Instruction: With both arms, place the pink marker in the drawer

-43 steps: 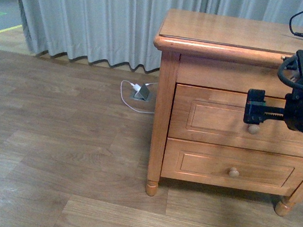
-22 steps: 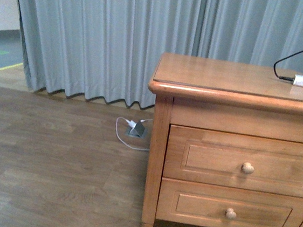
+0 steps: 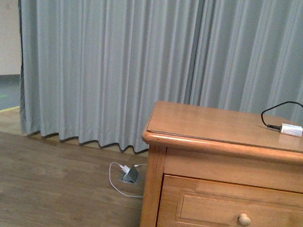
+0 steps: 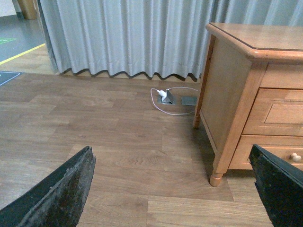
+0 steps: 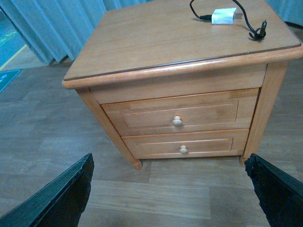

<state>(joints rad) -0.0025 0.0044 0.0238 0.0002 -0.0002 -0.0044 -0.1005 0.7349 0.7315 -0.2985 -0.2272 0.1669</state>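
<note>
We see the drawer shut at mid-frame in the right wrist view, knob centred. Both our grippers — left and right — are spread wide, empty. The pink marker is nowhere visible to us.

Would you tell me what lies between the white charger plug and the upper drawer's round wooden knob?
In the right wrist view, only bare nightstand top and its front edge separate the white charger plug from the knob; no pink marker shows.

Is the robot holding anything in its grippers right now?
No. The left gripper and the right gripper are both open with nothing between their fingers. No pink marker shows in any view, and the drawer is shut.
</note>
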